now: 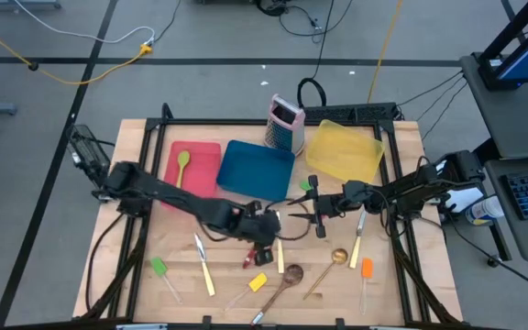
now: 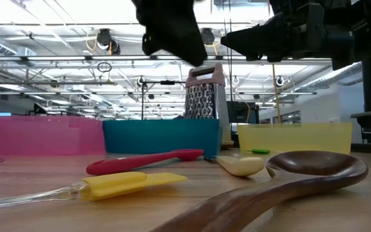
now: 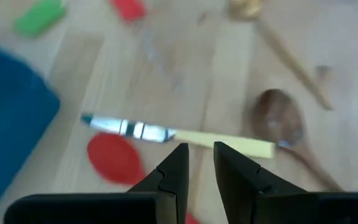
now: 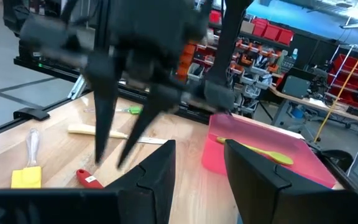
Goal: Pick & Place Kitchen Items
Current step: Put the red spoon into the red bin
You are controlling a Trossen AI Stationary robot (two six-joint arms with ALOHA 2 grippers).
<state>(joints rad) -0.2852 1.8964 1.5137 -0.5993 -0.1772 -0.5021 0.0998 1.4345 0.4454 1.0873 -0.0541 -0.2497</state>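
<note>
I am hovering the left gripper (image 3: 197, 163), fingers narrowly parted and empty, over the pale-handled metal knife (image 3: 179, 134) lying mid-table beside the red spoon (image 3: 114, 158); light, stiff, slippery, best pinched mid-handle.

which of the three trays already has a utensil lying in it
The red tray, leftmost of the three: a green spoon lies in it. The blue tray and the yellow tray show nothing inside.

No readable text, labels or numbers anywhere: utensils, trays, grater and the room behind the table show nothing legible.
</note>
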